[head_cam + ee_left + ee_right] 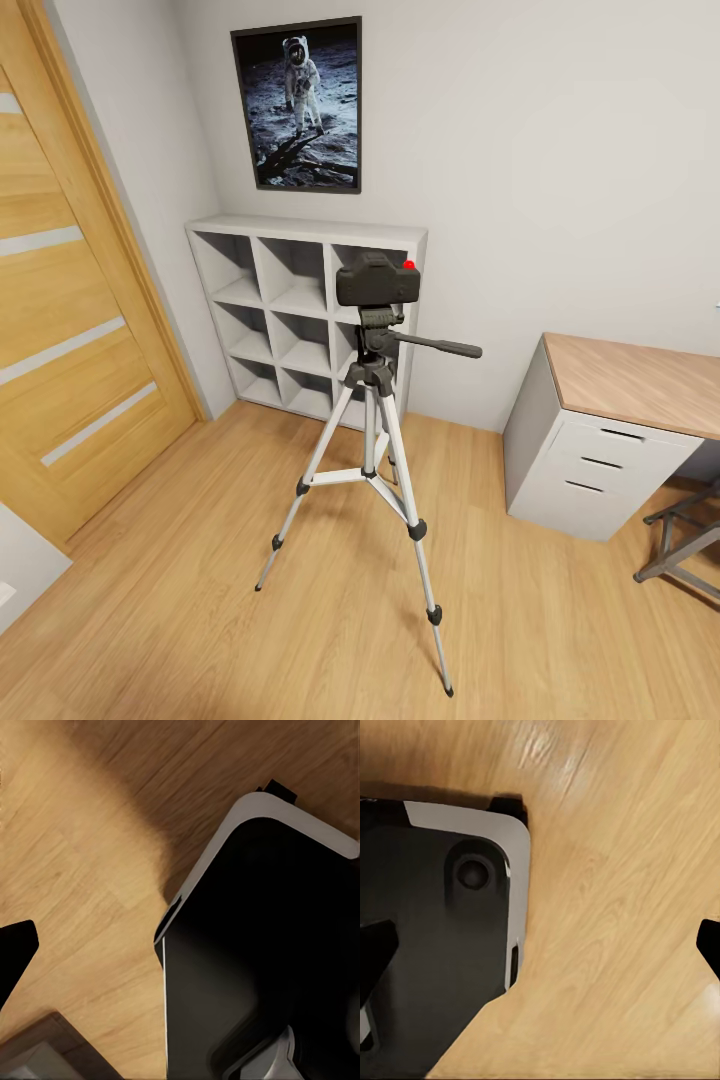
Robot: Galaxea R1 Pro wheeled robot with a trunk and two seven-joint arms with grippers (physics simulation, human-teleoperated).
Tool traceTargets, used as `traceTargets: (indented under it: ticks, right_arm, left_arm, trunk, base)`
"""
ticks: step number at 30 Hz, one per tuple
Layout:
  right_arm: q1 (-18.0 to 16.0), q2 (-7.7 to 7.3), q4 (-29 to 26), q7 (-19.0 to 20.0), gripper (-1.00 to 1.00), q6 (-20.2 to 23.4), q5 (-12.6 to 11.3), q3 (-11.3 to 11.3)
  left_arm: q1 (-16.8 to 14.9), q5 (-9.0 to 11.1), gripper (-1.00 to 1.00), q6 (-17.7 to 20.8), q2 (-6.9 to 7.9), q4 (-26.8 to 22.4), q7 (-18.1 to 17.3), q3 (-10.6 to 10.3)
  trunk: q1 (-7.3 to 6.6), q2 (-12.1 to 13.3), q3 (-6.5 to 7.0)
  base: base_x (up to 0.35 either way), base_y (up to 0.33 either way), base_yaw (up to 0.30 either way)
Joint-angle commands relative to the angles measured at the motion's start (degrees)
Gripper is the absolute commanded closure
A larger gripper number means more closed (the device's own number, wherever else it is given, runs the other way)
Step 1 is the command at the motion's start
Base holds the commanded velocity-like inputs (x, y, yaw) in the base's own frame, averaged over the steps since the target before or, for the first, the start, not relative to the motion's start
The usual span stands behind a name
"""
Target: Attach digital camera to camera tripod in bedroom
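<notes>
I see the boxy matte-black digital camera (377,279) seated on the camera tripod (372,470), silver legs splayed on pale wood floor (200,620), before the white cube shelf (290,310). My right gripper (540,945) hangs spread over floor; left I can't tell.

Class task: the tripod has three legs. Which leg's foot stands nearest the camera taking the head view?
The leg of the camera tripod that slants toward the viewer's right: its foot sits lowest in the head view, well below the other feet.
</notes>
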Motion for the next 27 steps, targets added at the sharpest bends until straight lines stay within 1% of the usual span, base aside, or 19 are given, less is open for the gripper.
traceTargets:
  ticks: [1,5,10,18,24,27]
  right_arm:
    - [0.6,0.27,0.06,0.14,-1.0,0.11,0.49,-0.51]
    - [2.76,1.38,0.05,0.07,-1.0,0.0,0.61,-0.51]
    - [4.05,2.03,0.04,0.03,-1.0,-0.79,0.68,-0.51]
    - [4.52,2.24,0.04,0.04,-1.0,-1.74,0.7,-0.51]
    - [4.56,2.26,0.03,0.1,-1.0,-1.74,0.67,-0.51]
    - [4.55,2.53,0.1,-0.1,-1.0,-1.14,0.38,-0.62]
  left_arm:
    - [-0.05,0.32,-1.0,-0.23,-0.01,0.02,0.25,-0.48]
    - [-0.04,0.32,-1.0,-1.4,-0.01,0.05,0.28,-0.48]
    - [-0.04,0.32,-1.0,-2.09,-0.01,0.07,0.3,-0.48]
    - [-0.05,0.32,-1.0,-2.34,-0.01,0.07,0.29,-0.48]
    - [-0.06,0.32,-1.0,-2.36,-0.01,0.07,0.29,-0.48]
    - [-0.05,0.32,-1.0,-2.36,-0.01,0.04,0.23,-0.48]
  trunk:
    - [0.03,-0.11,-0.1]
    - [0.03,-0.11,-0.1]
    - [0.03,-0.11,-0.1]
    - [0.03,-0.11,-0.1]
    - [0.03,-0.11,-0.1]
    - [0.03,-0.11,-0.1]
  base:
    - [0.0,0.0,0.0]
    - [0.0,0.0,0.0]
    - [0.0,0.0,0.0]
    - [0.0,0.0,0.0]
    - [0.0,0.0,0.0]
    - [0.0,0.0,0.0]
